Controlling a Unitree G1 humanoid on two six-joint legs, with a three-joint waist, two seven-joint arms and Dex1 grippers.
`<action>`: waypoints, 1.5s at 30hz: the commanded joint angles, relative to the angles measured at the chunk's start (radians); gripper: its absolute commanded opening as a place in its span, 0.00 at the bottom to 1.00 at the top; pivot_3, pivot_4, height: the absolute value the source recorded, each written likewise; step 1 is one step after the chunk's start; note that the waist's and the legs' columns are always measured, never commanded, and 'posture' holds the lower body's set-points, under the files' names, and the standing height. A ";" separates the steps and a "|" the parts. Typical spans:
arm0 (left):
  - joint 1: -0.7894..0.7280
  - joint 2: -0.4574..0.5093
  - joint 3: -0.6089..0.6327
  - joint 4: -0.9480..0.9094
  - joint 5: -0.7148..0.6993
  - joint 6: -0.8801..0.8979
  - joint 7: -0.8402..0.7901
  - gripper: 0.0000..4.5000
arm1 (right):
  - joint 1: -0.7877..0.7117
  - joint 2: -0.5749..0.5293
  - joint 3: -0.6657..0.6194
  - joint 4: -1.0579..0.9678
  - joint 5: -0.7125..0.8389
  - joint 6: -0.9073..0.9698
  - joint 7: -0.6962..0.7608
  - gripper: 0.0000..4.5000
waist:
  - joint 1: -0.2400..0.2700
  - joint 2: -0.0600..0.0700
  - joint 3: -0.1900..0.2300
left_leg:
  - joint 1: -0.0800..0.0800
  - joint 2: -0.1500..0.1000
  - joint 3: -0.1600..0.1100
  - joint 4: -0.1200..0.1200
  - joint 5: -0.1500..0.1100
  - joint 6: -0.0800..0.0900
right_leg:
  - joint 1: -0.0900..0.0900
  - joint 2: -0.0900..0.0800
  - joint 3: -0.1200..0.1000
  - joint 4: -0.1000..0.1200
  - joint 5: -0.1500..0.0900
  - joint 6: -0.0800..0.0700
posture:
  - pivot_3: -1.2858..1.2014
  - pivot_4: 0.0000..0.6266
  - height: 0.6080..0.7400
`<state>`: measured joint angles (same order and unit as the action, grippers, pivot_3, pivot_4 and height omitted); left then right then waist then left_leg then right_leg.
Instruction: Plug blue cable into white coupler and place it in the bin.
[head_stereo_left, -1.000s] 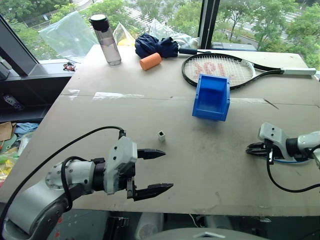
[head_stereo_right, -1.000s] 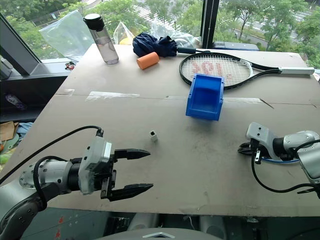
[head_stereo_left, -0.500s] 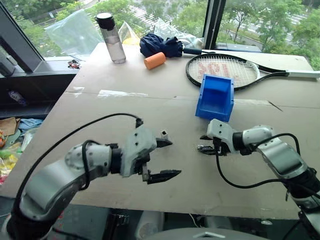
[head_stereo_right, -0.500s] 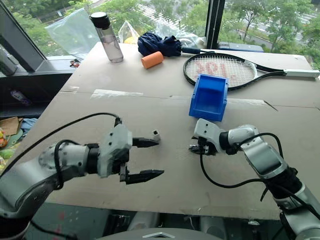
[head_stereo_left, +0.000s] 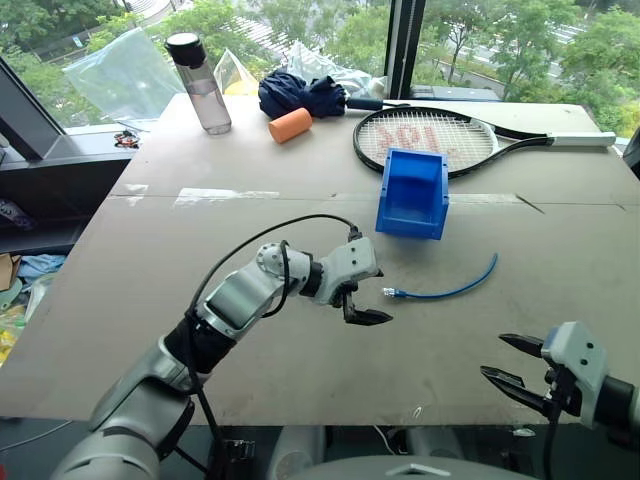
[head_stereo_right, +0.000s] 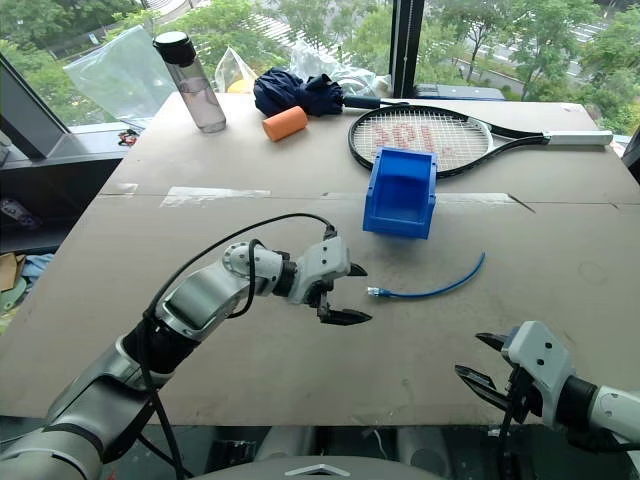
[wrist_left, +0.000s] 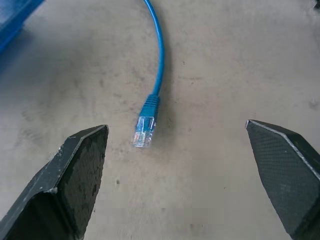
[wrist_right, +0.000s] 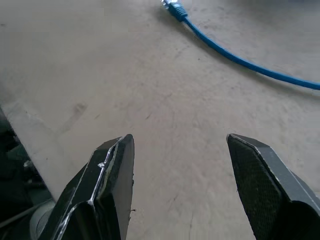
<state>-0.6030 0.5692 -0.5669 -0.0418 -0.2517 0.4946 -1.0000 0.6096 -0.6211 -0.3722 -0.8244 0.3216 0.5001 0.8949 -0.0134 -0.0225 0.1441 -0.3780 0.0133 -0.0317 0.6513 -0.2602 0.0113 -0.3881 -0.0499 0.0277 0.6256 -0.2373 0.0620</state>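
The blue cable (head_stereo_left: 447, 292) lies loose on the table in a shallow curve, in front of and slightly right of the bin (head_stereo_left: 411, 196). Its clear plug (wrist_left: 143, 131) points at my left gripper (head_stereo_left: 372, 296). That gripper is open just left of the plug, and in the left wrist view the plug lies on the table between and just beyond its fingers (wrist_left: 75, 175). My right gripper (head_stereo_left: 511, 362) hangs open and empty over the table's front edge at the right, well back from the cable (wrist_right: 240, 60). The white coupler is hidden.
At the back of the table lie a tennis racket (head_stereo_left: 430, 135), a water bottle (head_stereo_left: 198, 82), an orange cylinder (head_stereo_left: 290, 124), a dark blue cloth (head_stereo_left: 305, 93) and clear plastic bags (head_stereo_left: 125, 75). The bin's open front faces me.
My right gripper opened, left the blue cable on the table and drew back to the front right edge. My left gripper moved right and forward to the cable's plug. The camera also shifted.
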 joint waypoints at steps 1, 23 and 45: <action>-0.047 -0.075 -0.042 0.143 0.089 -0.115 -0.033 0.83 | 0.043 0.039 0.017 -0.094 -0.008 -0.003 -0.081 0.67 | 0.007 0.000 0.000 | 0.000 0.000 -0.001 0.000 0.000 0.000 | 0.000 0.000 -0.001 0.000 0.000 0.000 | 0.52 0.24 1.00; -0.047 -0.079 0.345 -0.082 -0.496 0.530 -0.275 0.03 | -0.330 0.385 0.167 -0.082 0.726 0.344 -0.588 0.67 | 0.015 0.000 -0.001 | -0.003 0.004 -0.006 0.000 0.000 0.000 | -0.002 -0.002 -0.002 0.000 -0.001 0.001 | 0.52 0.24 1.00; -0.008 -0.076 0.401 -0.173 -0.552 0.561 -0.158 0.00 | -0.365 0.121 0.223 -0.060 1.144 0.202 -0.849 0.41 | 0.002 0.000 -0.001 | -0.003 -0.001 -0.004 -0.001 0.000 0.000 | -0.002 -0.002 -0.001 0.000 0.001 -0.002 | 0.52 0.24 1.00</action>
<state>-0.6036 0.4883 -0.1728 -0.1743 -0.7890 1.0760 -1.1540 0.2428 -0.4918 -0.1438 -0.8521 1.4642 0.7304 0.0502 -0.0111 -0.0226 0.1435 -0.3806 0.0118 -0.0352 0.6500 -0.2603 0.0116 -0.3899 -0.0521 0.0268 0.6257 -0.2365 0.0602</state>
